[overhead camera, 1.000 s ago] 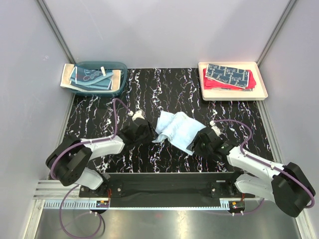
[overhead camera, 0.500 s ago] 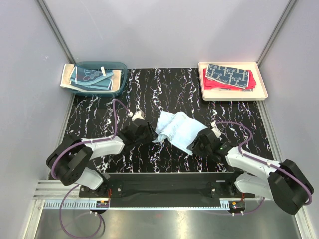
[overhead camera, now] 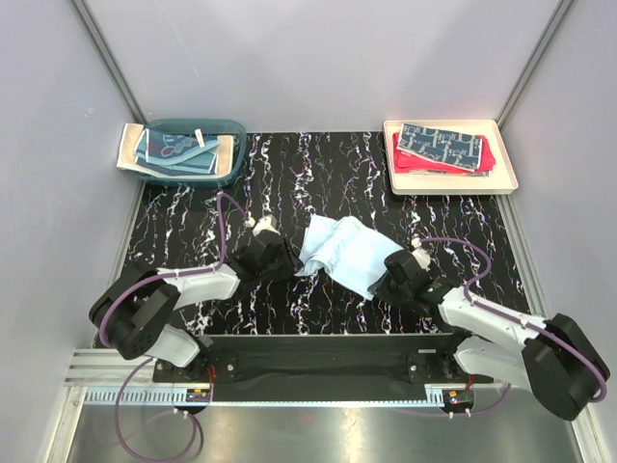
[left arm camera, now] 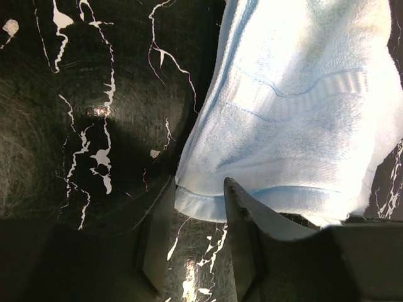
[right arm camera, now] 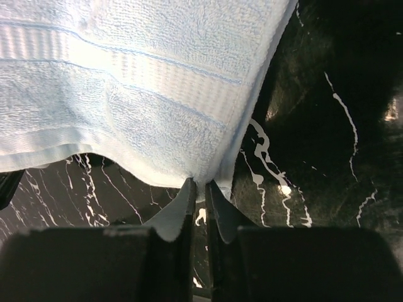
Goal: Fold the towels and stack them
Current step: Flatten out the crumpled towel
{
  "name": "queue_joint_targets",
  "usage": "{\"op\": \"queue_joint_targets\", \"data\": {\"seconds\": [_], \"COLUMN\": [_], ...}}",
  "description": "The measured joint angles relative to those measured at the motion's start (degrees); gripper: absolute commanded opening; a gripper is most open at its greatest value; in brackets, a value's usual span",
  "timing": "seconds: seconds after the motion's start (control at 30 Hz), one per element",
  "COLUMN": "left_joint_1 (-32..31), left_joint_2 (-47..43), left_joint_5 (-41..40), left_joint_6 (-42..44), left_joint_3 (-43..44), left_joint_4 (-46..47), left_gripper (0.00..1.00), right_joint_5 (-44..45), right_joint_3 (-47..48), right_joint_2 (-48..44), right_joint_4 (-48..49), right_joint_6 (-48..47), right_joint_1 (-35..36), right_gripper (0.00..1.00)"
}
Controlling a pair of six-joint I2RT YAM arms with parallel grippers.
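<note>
Down on the black marbled table (overhead camera: 318, 174), right claw (right arm camera: 197, 184) pinches the blue towel (overhead camera: 347, 253); left claw (left arm camera: 198, 187) gapes.

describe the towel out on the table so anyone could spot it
On the black marbled table, look at the middle. The light blue towel lies there rumpled, the only cloth on the tabletop; the red-pink towel and patterned towels sit in the cream tray or teal basket.

One light blue terry-cloth towel (overhead camera: 347, 253) is showing soft, matt looped pile with a flat woven band. Black white-veined tabletop (overhead camera: 318, 174) is gleaming, smooth and glossy. Teal plastic basket (overhead camera: 234, 164) is looking smooth and translucent.
</note>
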Motion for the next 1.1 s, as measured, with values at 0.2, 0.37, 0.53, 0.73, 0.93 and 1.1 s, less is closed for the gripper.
{"op": "queue_joint_targets", "data": {"seconds": [0.2,0.37,0.53,0.73,0.93,1.1], "left_joint_1": [0.2,0.24,0.31,0.79,0.96,0.59], "left_joint_2": [0.02,0.61,1.27,1.14,-4.61,-16.87], "left_joint_5": [0.2,0.5,0.79,0.81,-1.18,-4.9], "left_joint_6": [0.15,0.44,0.7,1.33,3.74,7.48], "left_joint_3": [0.0,0.0,0.02,0.48,3.28,8.57], "left_joint_4": [0.15,0.26,0.74,0.11,-6.64,-15.1], "left_gripper": [0.29,0.19,0.0,0.0,0.0,0.0], "right_joint_5": [2.08,3.19,3.52,4.83,7.85,11.02], "right_joint_3": [0.09,0.17,0.17,1.7,8.81,23.21], "right_joint_2": [-6.58,-8.57,-9.01,-10.19,-12.9,-12.13], "right_joint_4": [-4.15,-6.71,-8.48,-11.19,-17.18,-22.18], "right_joint_6": [-0.02,-0.09,-0.33,-1.14,-5.29,-13.35], "right_joint_1": [0.0,0.0,0.0,0.0,0.0,0.0], "right_gripper": [0.1,0.1,0.1,0.09,0.05,0.0]}}
